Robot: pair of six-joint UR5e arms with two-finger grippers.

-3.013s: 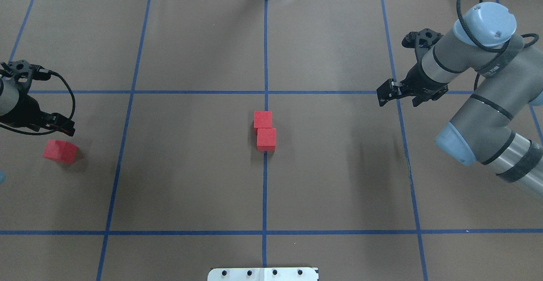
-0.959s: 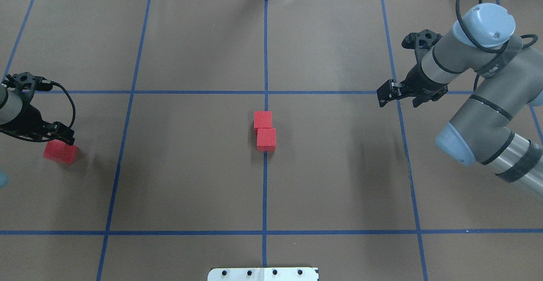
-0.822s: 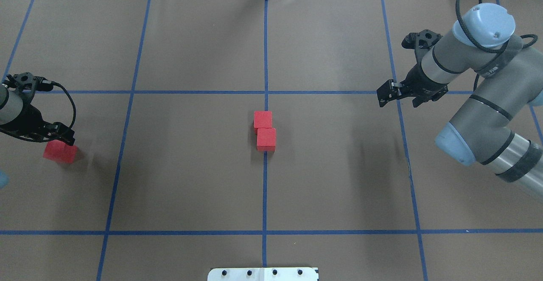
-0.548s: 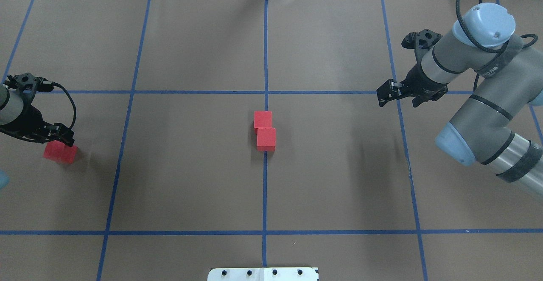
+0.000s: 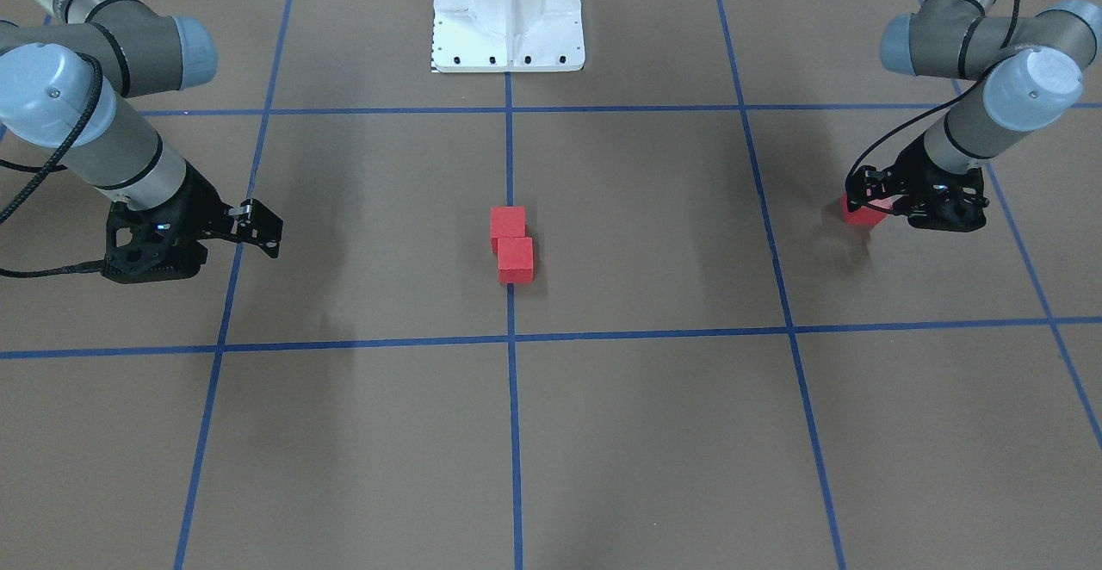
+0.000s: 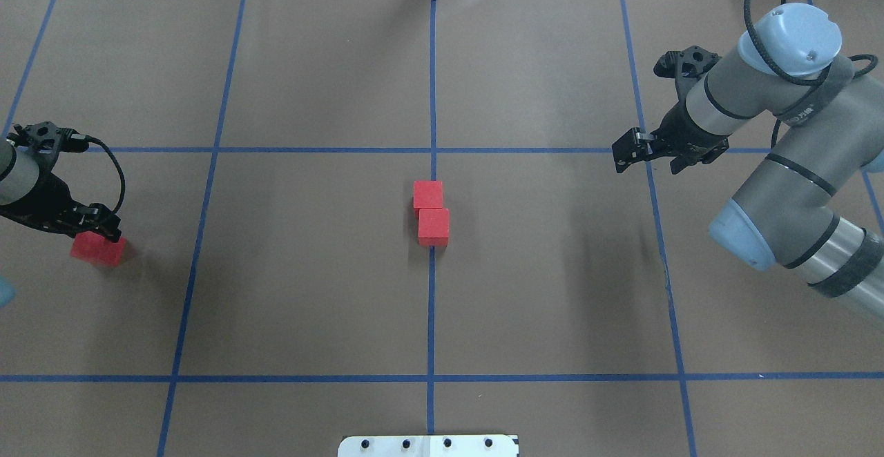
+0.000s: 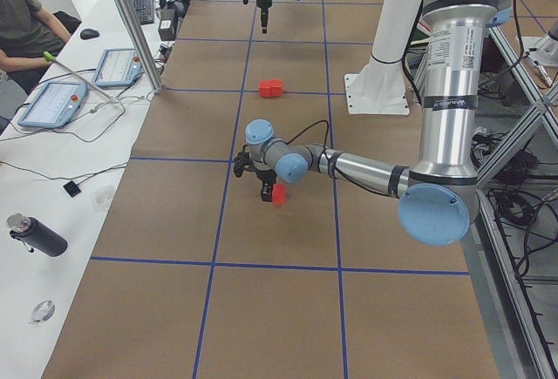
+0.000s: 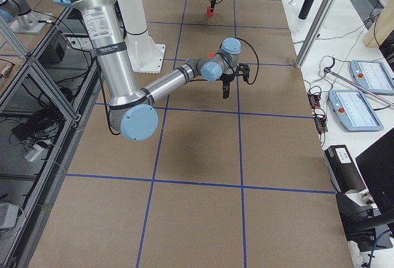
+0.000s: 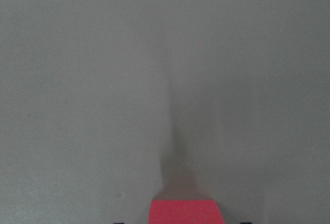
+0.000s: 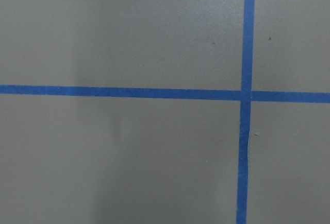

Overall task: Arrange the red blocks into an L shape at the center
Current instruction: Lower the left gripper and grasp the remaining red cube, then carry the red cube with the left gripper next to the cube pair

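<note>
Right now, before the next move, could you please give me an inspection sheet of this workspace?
Surface: brown cover with blue tape grid.
Job's things: rear red block and front red block touch, slightly offset, on the center line; third red block far on the robot's left.
Clutter: nothing seen.
Grippers: left gripper low at the third red block, fingertips apart beside it; right gripper raised, empty, opening unclear.
Cables: left wrist cable and right wrist cable loop freely.
Surroundings: white base plate; side bench with tablets, bottle, seated person.
</note>
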